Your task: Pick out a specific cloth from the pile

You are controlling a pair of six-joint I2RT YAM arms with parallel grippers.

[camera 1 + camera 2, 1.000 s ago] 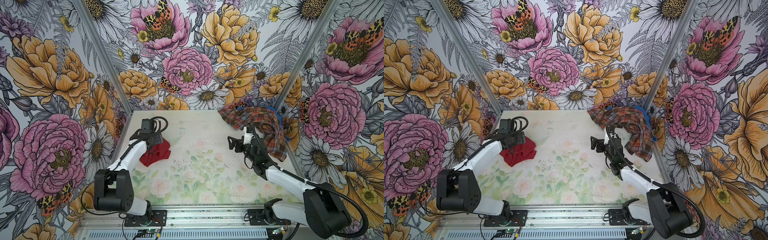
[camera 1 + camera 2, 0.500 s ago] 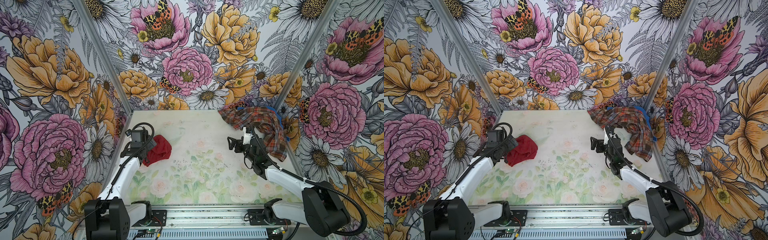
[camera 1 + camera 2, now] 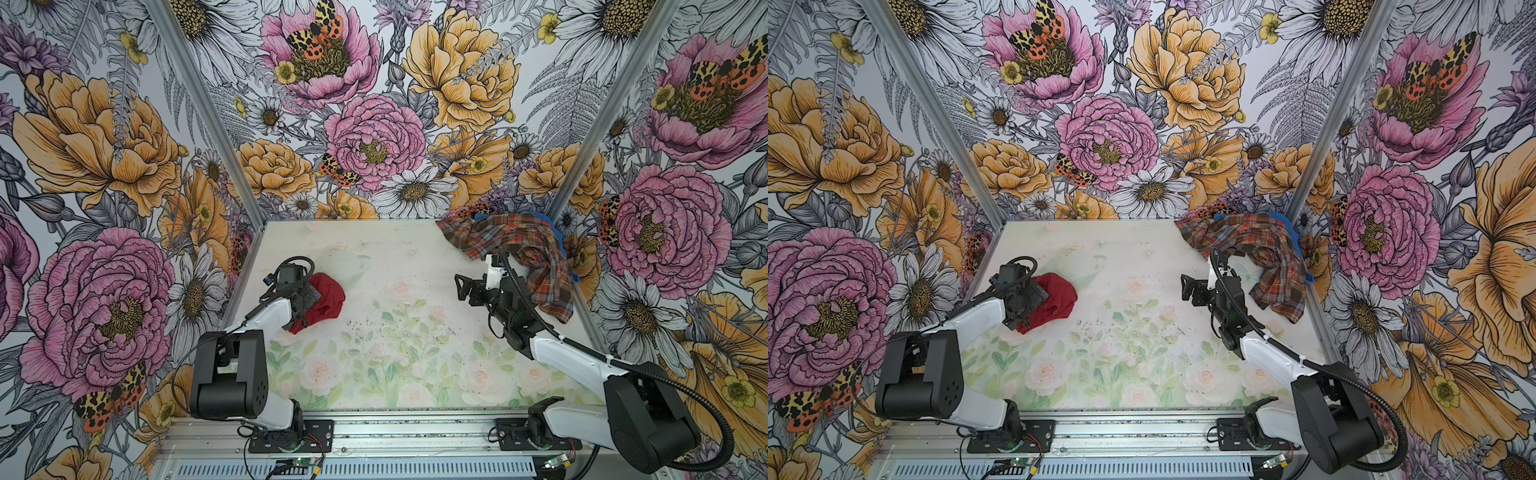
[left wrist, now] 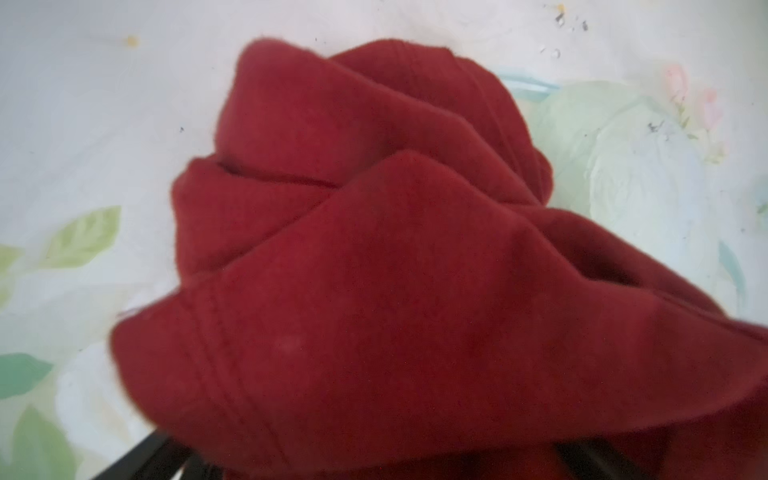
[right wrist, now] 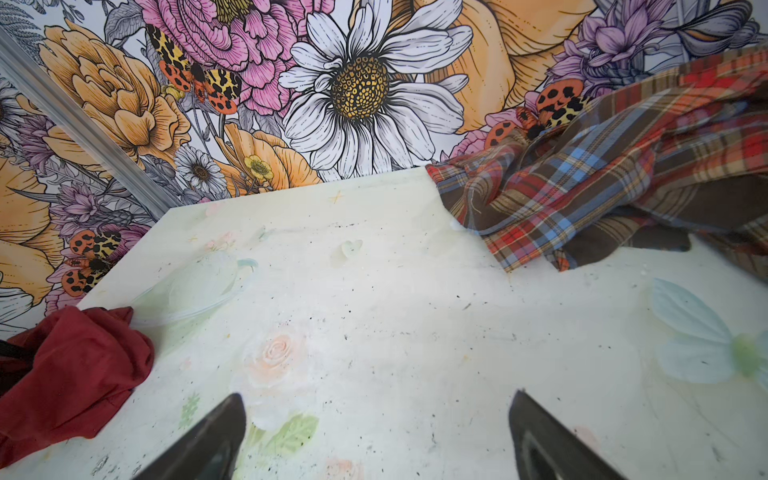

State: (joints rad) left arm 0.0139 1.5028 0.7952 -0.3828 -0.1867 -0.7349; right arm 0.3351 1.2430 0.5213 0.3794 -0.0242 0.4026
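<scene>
The cloth [image 3: 329, 296] [image 3: 1060, 298] is a plain dark-red garment, bunched on the left of the table, well apart from the pile. My left gripper [image 3: 308, 308] [image 3: 1026, 308] sits at the cloth's left edge. In the left wrist view the cloth [image 4: 374, 249] fills the frame and drapes over the jaws; only dark finger parts show at the bottom corners, wide apart, so it is open. The pile [image 3: 519, 249] [image 3: 1260, 245] [image 5: 602, 178], a plaid shirt over blue fabric [image 3: 556, 229], lies in the back right corner. My right gripper [image 3: 463, 289] [image 3: 1187, 286] [image 5: 376, 399] is open and empty, in front of the pile.
The table [image 3: 395, 357] has a pale floral top with dark specks. Flowered walls close it in at the back and both sides. A metal rail [image 3: 415, 432] with both arm bases runs along the front edge. In the right wrist view the cloth [image 5: 79, 365] lies far to one side.
My left arm has folded back toward its base, and its gripper now sits lower at the cloth's left edge. The cloth has bunched and shifted slightly right. The right arm has not moved.
</scene>
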